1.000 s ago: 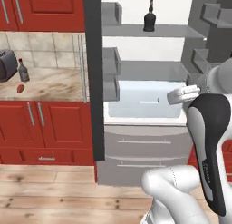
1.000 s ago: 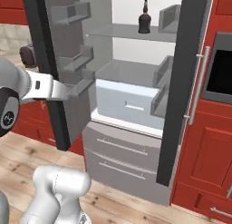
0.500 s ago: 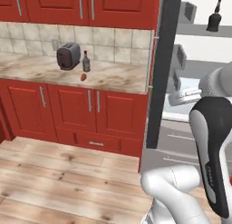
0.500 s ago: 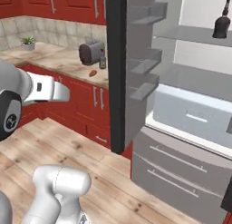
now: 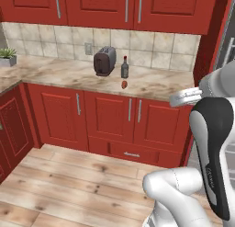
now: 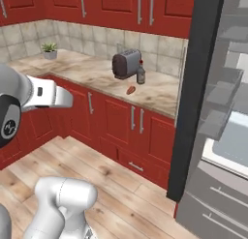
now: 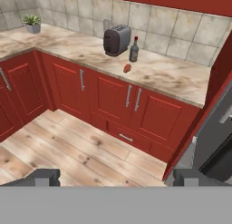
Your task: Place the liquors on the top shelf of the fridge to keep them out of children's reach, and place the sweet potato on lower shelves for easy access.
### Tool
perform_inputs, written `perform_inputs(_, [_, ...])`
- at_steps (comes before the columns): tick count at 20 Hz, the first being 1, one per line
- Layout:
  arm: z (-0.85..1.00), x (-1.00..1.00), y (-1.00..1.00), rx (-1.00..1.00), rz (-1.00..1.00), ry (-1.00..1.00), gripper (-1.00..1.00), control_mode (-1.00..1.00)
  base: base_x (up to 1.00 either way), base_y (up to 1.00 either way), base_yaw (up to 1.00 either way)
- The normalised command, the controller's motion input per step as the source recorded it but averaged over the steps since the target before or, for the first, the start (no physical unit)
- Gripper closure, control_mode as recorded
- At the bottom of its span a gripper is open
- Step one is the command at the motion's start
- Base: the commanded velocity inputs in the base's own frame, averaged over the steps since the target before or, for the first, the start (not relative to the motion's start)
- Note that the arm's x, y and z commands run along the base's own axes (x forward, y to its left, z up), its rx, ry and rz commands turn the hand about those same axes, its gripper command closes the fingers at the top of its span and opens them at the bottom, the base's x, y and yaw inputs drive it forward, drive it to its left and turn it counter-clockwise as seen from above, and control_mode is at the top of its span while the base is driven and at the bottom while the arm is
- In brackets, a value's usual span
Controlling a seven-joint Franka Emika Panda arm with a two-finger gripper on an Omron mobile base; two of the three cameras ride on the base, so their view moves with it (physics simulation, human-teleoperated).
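Now bottle (image 7: 133, 50) upright on worktop (image 7: 172, 78) beside toaster (image 7: 116, 40); sweet potato (image 7: 127, 68) just in front. Claw (image 7: 115, 177) spread wide, empty, well apart. Bottle likely rigid, slick, breakable: grip body. Potato firm, light: grip midsection.

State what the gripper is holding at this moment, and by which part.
Nothing is held: the gripper is open, with only floor between its fingertips.

Marble counter (image 5: 73, 74) carries toaster (image 5: 104, 61), grey bottle (image 5: 124, 67) beside it, sweet potato (image 5: 124, 84) in front, plant (image 5: 8, 56) far left.
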Motion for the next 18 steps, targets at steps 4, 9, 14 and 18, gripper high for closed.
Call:
perform_inputs(4, [0.0,0.0,0.0,0.0,0.0,0.0,-1.0,1.0,0.88,0.33,-0.26])
perform_inputs(9, [0.0,0.0,0.0,0.0,0.0,0.0,-1.0,1.0,0.91,0.12,-0.41])
perform_inputs(14, [0.0,0.0,0.0,0.0,0.0,0.0,-1.0,1.0,0.8,0.07,-0.44])
perform_inputs(18, [0.0,0.0,0.0,0.0,0.0,0.0,-1.0,1.0,0.6,0.39,-0.37])
